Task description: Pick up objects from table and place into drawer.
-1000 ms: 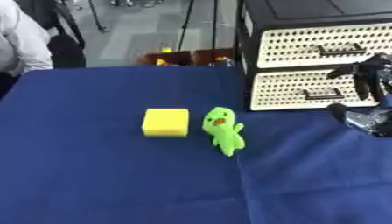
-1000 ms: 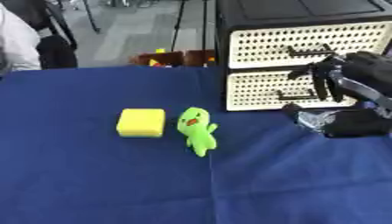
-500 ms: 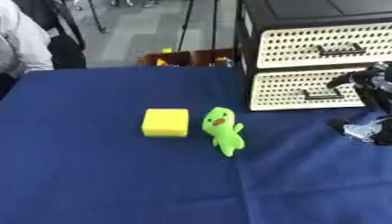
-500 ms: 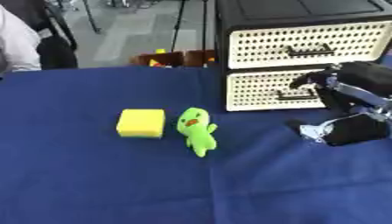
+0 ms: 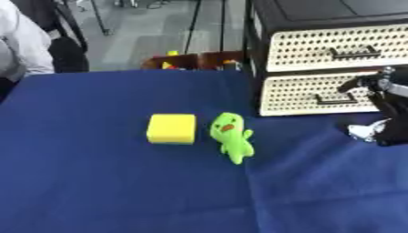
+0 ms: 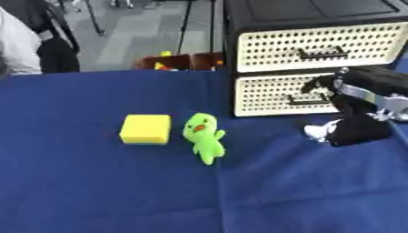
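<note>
A yellow block [image 5: 171, 129] lies on the blue table [image 5: 111, 191] near its middle. Just to the right of the block lies a green plush toy [image 5: 231, 137] with an orange beak. The cabinet [image 6: 307, 11] stands at the back right, and both its white perforated drawers look closed: the upper drawer [image 6: 318, 43] and the lower drawer [image 6: 275, 93]. My right hand [image 6: 360, 122] is low over the table in front of the lower drawer's right half, close to its dark handle [image 5: 333, 99]. It is well to the right of the toy. My left hand is out of view.
A brown box [image 5: 191, 61] with coloured things stands on the floor beyond the table's far edge. A person in white is at the far left edge [image 5: 20, 43]. Open blue cloth lies in front of the block and toy.
My right hand has moved slightly lower, still in front of the lower drawer. The block, toy and drawers have not moved.
</note>
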